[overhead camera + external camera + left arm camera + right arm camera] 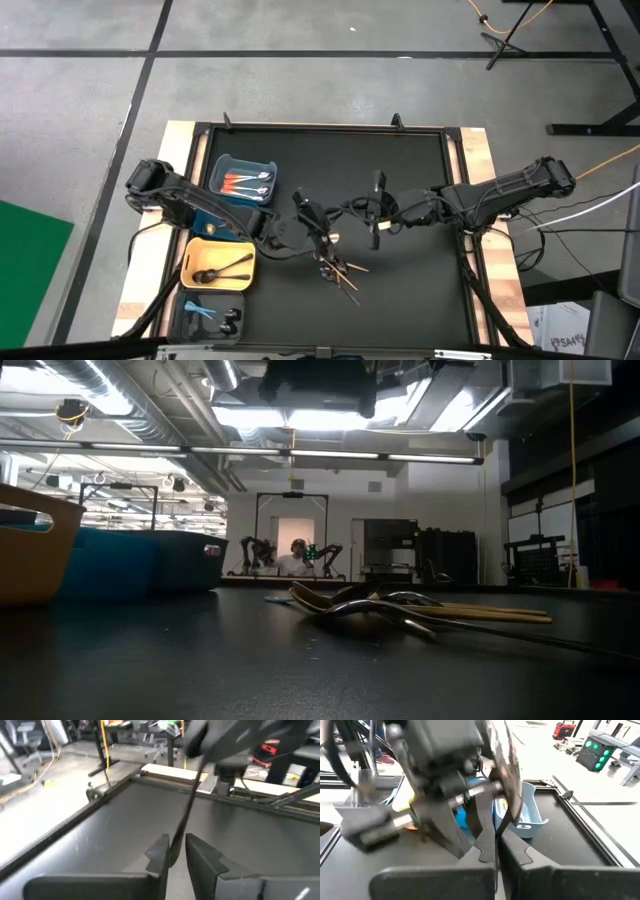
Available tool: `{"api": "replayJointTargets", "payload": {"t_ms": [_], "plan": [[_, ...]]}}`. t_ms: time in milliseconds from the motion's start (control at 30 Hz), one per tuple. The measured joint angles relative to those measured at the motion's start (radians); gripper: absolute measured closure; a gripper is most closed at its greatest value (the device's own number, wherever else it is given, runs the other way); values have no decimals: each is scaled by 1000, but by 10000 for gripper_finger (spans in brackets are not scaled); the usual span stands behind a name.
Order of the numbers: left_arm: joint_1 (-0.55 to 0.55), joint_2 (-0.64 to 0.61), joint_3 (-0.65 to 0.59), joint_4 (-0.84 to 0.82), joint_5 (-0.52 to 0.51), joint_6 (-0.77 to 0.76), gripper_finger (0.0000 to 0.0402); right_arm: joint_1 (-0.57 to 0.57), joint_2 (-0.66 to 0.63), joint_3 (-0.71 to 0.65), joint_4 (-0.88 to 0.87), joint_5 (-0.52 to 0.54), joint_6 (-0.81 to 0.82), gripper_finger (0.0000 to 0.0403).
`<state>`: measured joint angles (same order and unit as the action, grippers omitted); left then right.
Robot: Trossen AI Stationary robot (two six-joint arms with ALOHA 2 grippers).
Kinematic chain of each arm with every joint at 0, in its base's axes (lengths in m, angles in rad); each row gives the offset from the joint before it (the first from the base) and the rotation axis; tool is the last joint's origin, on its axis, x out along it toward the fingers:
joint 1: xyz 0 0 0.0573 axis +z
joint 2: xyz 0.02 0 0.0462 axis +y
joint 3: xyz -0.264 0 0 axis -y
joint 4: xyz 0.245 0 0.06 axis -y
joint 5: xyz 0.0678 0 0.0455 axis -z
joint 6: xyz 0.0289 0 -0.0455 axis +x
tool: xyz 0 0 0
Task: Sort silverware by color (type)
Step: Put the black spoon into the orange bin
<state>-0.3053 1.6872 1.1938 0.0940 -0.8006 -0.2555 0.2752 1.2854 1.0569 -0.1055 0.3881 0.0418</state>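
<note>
1. Along the table's (400, 290) left edge stand four bins: one blue bin (222, 166) holds orange-handled pieces (243, 182), the yellow bin (190, 260) black pieces (222, 268), the grey bin (180, 318) light blue ones (198, 311).
2. The left hand (173, 851), near the middle, has fingers slightly apart around a black utensil (187, 812).
3. Gold pieces (340, 272) lie toward the front edge; the low view shows their bowls (345, 602).
4. The right hand (496, 851) is pressed together on that same black utensil.
</note>
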Motion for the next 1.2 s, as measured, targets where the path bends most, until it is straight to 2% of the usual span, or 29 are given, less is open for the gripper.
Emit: {"api": "replayJointTargets", "payload": {"t_ms": [200,400,567,667,833,1000,1200], "plan": [[-40,-65,0,-23,3,39,331,0,0,1,2,-7,1,402],[-99,-131,1,-121,0,42,331,-1,0,1,7,-6,9,403],[-137,-173,2,-142,-1,41,331,-19,11,3,-10,-24,73,403],[-157,-192,2,-149,0,49,331,-57,28,3,-30,-85,141,403],[-194,-227,2,-188,8,49,331,-129,76,2,-58,-261,228,403],[-241,-289,2,-253,13,40,331,-178,150,3,40,-413,250,403],[-312,-402,2,-341,6,-41,331,-212,250,3,205,-529,288,403]]}}
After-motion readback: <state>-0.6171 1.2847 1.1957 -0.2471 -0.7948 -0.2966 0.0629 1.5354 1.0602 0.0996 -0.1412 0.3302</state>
